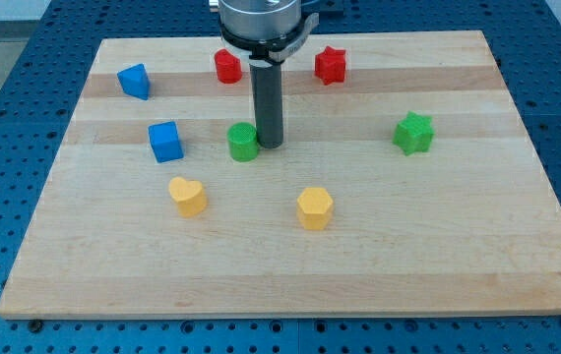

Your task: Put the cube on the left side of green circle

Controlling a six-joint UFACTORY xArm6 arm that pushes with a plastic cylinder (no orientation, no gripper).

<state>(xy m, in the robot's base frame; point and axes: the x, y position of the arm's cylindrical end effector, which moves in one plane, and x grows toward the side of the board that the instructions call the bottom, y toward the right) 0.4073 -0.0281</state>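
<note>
The blue cube (pixel 165 141) sits on the wooden board (pixel 438 246), left of centre. The green circle (pixel 243 142), a short cylinder, stands to the cube's right with a gap between them. My tip (pixel 269 146) is down on the board right beside the green circle, at its right edge, touching or almost touching it. The rod rises straight up from there to the arm's round end at the view's top.
A second blue block (pixel 135 81) lies at the upper left. A red block (pixel 227 66) and a red star (pixel 330 65) lie near the top. A green star (pixel 413 133) is at the right. A yellow heart (pixel 188 196) and a yellow hexagon (pixel 314 207) lie lower down.
</note>
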